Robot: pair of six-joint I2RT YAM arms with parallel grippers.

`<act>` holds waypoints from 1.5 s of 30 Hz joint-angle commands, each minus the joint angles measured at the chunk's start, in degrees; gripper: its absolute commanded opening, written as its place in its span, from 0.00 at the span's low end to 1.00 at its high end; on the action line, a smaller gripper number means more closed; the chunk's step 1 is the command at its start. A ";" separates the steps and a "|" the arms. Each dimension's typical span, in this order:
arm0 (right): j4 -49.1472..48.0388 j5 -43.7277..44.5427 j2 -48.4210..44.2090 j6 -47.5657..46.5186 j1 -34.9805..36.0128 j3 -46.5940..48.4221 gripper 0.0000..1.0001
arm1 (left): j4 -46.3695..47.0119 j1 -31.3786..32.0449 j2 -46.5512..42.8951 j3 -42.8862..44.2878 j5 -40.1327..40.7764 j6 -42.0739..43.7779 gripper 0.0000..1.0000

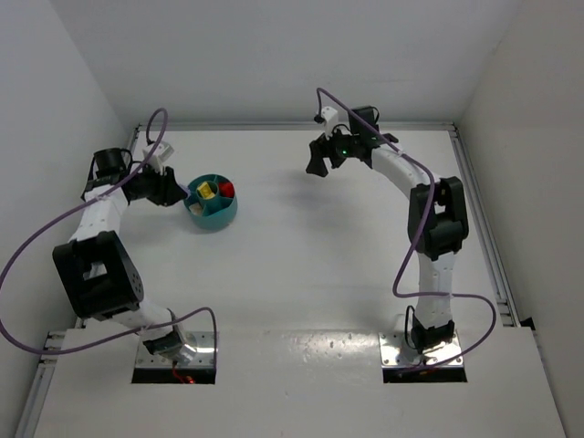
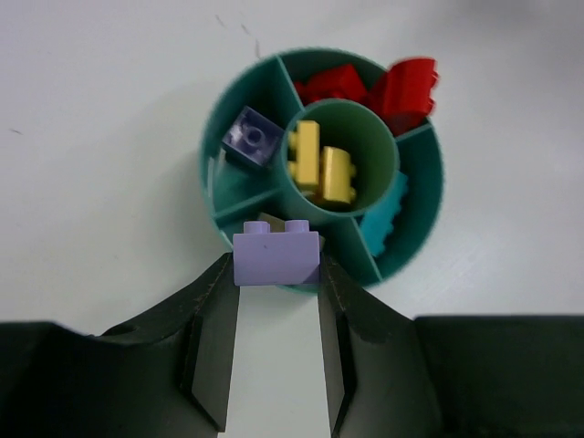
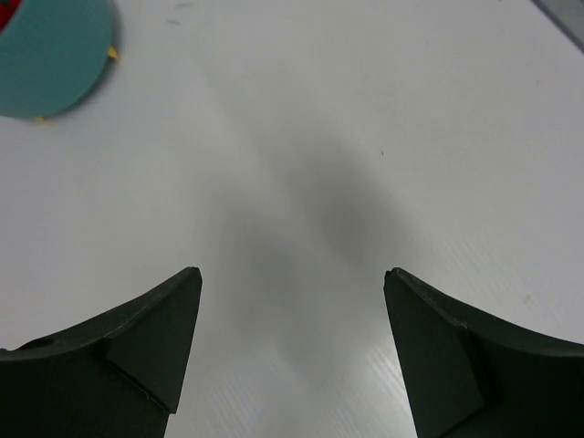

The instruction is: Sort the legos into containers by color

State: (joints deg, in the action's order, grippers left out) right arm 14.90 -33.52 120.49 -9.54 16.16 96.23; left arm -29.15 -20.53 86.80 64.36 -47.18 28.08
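The round teal bowl (image 2: 420, 178) with inner dividers stands at the table's left (image 1: 219, 215). Its middle cup holds two yellow bricks (image 2: 321, 166). Red bricks (image 2: 374, 87) fill a far compartment, a teal brick (image 2: 388, 219) lies in the right one, and a lilac brick (image 2: 254, 137) lies in the left one. My left gripper (image 2: 276, 260) is shut on a lilac brick (image 2: 276, 257), held just above the bowl's left rim. My right gripper (image 3: 292, 278) is open and empty over bare table, far right of the bowl (image 1: 318, 162). The bowl's side shows in the right wrist view (image 3: 50, 59).
White walls close in the table on the left, back and right. The left arm's cable (image 1: 27, 246) loops near the left wall. A raised rail (image 1: 484, 228) runs along the table's right edge.
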 commanded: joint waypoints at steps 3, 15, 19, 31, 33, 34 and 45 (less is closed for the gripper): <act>9.53 8.46 -0.61 -5.49 0.18 4.67 0.81 | 1.64 0.93 5.03 8.41 0.51 3.38 0.04; 23.34 13.13 5.54 -11.90 -1.49 12.05 0.83 | 1.11 6.12 9.52 14.66 3.76 7.08 0.04; 25.79 11.90 9.13 -11.90 -2.01 17.13 0.83 | 0.58 7.18 10.58 16.94 4.99 7.08 0.04; 27.03 10.84 12.49 -12.96 -3.07 20.94 0.83 | -5.56 8.76 14.80 22.04 4.91 11.73 0.07; 27.03 10.84 12.49 -12.96 -3.07 20.93 0.83 | -6.97 8.76 15.41 22.65 4.90 13.23 0.08; 27.03 10.84 12.49 -12.96 -3.07 20.93 0.83 | -7.50 8.76 16.02 22.65 4.29 13.76 0.10; 26.50 10.31 13.02 -12.96 -3.07 20.93 0.83 | -15.94 9.28 19.28 26.35 2.97 19.91 0.40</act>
State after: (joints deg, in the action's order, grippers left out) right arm 42.24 -21.74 133.60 -21.74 13.45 115.02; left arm -43.33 -12.05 105.91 88.33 -41.82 44.82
